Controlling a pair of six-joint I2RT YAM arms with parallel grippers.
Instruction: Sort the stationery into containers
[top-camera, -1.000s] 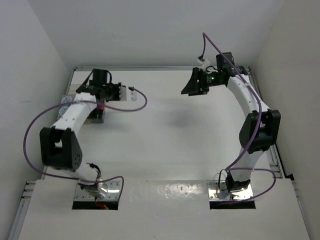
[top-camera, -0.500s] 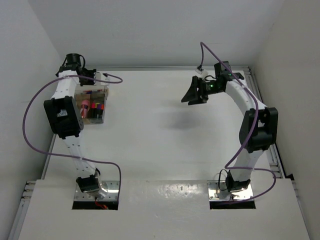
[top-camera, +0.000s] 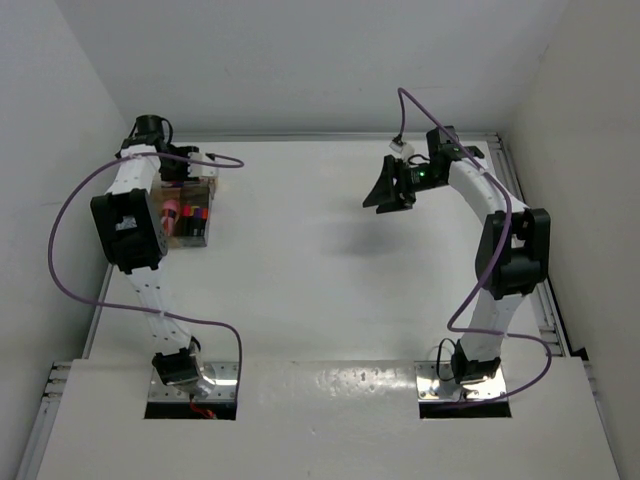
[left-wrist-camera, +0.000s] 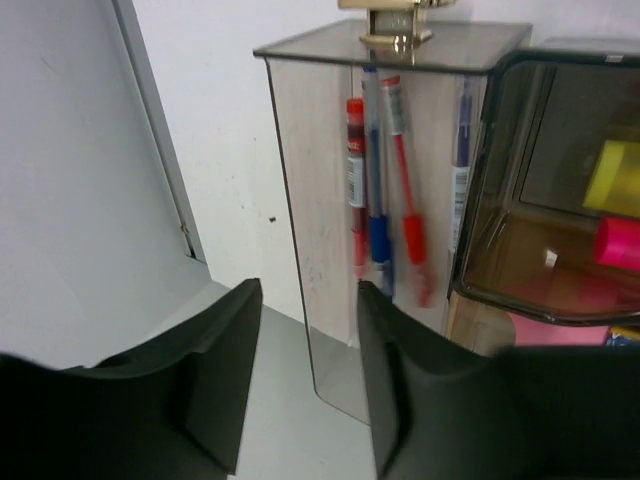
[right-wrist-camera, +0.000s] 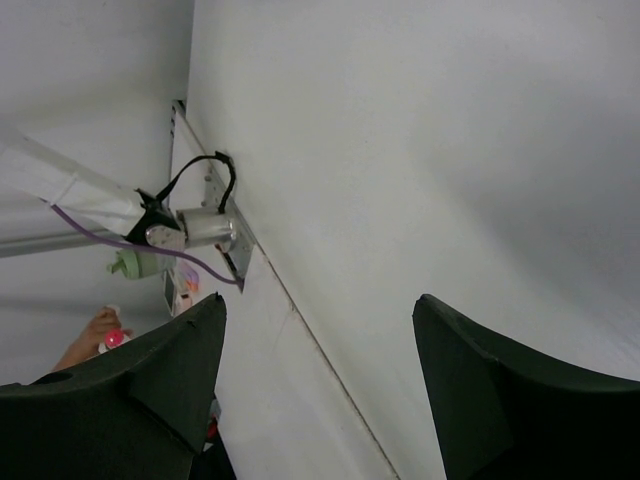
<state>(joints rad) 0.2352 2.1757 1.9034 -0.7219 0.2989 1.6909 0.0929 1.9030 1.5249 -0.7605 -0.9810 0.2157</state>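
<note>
The desk-organiser box (top-camera: 207, 225) stands at the far left of the table with red and pink items inside. In the left wrist view its smoky wall (left-wrist-camera: 320, 200) is close ahead. Behind that wall stand a red pen (left-wrist-camera: 405, 190) and a blue pen (left-wrist-camera: 375, 200). A yellow highlighter (left-wrist-camera: 612, 175) and a pink highlighter (left-wrist-camera: 620, 240) lie in the dark compartment to the right. My left gripper (top-camera: 188, 172) (left-wrist-camera: 307, 300) is open and empty, with the box's lower wall edge between its fingers. My right gripper (top-camera: 372, 200) (right-wrist-camera: 320, 305) is open and empty, held above the far right of the table.
The side wall and table rail (left-wrist-camera: 185, 230) run close along the left of the left gripper. The back wall (top-camera: 300, 60) rises just behind both grippers. Purple cables (top-camera: 70, 240) loop off both arms. The right wrist view shows the left arm's base (right-wrist-camera: 190, 230) far off.
The left arm swung from folded over the organiser to stretched along the left edge, uncovering the box, then settled behind it. The right gripper shifted slightly.
</note>
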